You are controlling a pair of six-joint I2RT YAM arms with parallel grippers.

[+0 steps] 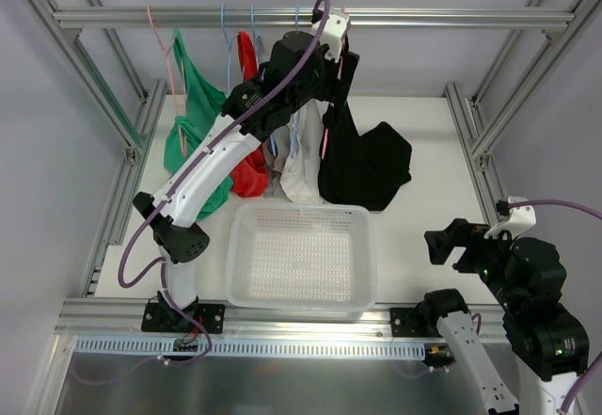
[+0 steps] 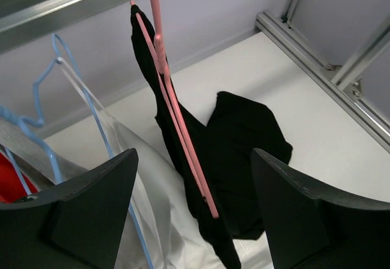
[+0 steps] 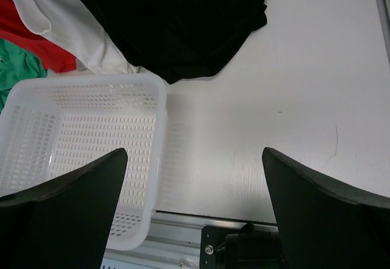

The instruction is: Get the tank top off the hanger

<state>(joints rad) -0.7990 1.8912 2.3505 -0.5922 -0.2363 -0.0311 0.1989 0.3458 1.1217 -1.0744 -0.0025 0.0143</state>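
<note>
**Left hand (image 2: 194,153) open at the hanger (image 2: 173,107)**

Fingers (image 2: 91,214) apart and gripping nothing, it frames the pink hanger at centre frame. Black tank top (image 2: 244,141) drapes from the hanger onto the white desk (image 2: 317,129). This looks like the reaching step. Next, close on the hanger.

Black tank top (image 2: 244,141) hangs on pink hanger (image 2: 177,118)

text: none readable | labels: none | numbers: none | signs: none
</note>
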